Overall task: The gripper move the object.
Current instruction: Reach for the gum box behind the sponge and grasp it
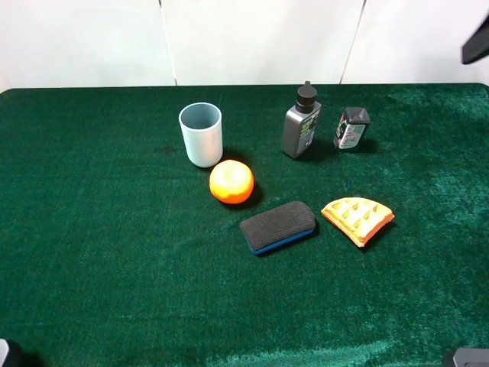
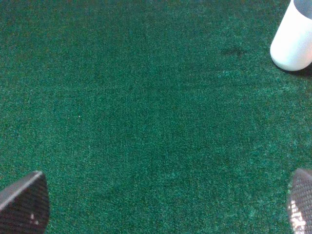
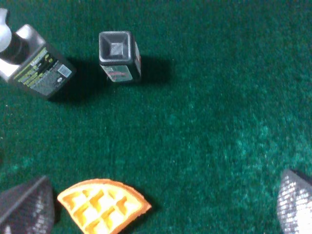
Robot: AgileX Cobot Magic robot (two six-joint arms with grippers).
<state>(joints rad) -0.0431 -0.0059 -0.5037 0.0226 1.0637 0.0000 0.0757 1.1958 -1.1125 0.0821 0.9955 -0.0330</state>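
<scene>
The object [image 1: 351, 128] is a small dark box with a black top and a white, red and green label. It stands upright at the back right of the green table, just right of the grey bottle. It also shows in the right wrist view [image 3: 118, 56], seen from above. My right gripper [image 3: 165, 195] is open and empty, high above the cloth and well apart from the object. My left gripper [image 2: 168, 195] is open and empty over bare green cloth, with the white cup [image 2: 294, 39] off to one side. In the exterior view only a dark piece of the right arm [image 1: 477, 42] shows.
A grey bottle with a black cap [image 1: 301, 122] stands beside the object, and shows in the right wrist view [image 3: 31, 66]. A pale cup [image 1: 201, 134], an orange [image 1: 231, 182], a black and blue eraser [image 1: 278, 226] and a waffle piece [image 1: 357, 219] lie mid-table.
</scene>
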